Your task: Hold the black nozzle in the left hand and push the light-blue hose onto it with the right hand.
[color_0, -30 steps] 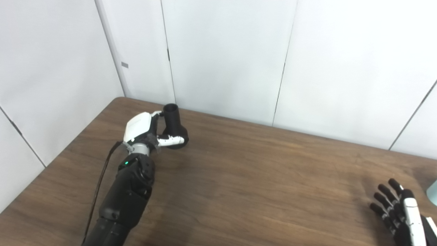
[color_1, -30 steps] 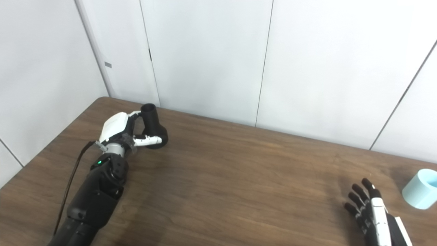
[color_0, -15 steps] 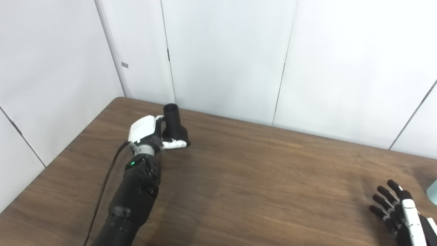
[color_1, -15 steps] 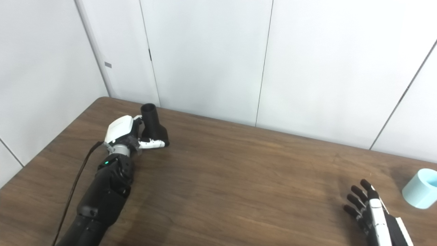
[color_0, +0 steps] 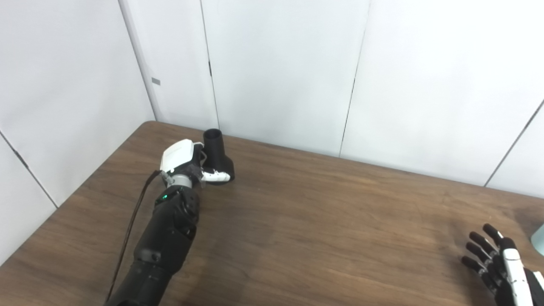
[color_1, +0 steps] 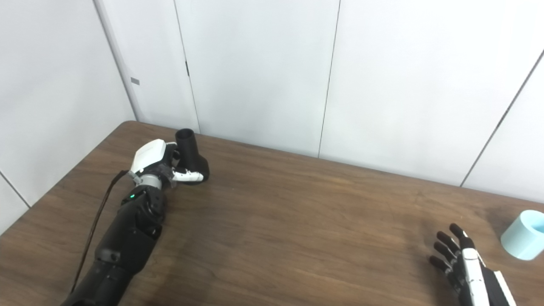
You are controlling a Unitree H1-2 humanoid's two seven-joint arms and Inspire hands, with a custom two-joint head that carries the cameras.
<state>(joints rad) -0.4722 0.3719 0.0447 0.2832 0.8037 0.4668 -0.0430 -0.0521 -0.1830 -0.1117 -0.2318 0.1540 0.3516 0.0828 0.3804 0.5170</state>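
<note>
The black nozzle [color_0: 215, 149] stands upright on the wooden table [color_0: 306, 221] at the far left, narrow end up. My left hand [color_0: 183, 160] is wrapped around it: the white thumb lies across the front of its wide base, and the fingers are hidden behind the neck. A short light-blue hose [color_1: 524, 240] stands near the table's right edge, cut off by the frame in the left eye view. My right hand [color_1: 461, 265] hovers low at the bottom right, open with fingers spread, a short way left of the hose and apart from it.
White wall panels [color_0: 280, 68] stand close behind the table's far edge, just beyond the nozzle. A black cable [color_0: 131, 221] runs along my left forearm. Bare wood stretches between the two hands.
My left hand has pushed forward and closed in around the nozzle, with the thumb drawn against its base. The nozzle has stayed in place. The right hand has barely moved.
</note>
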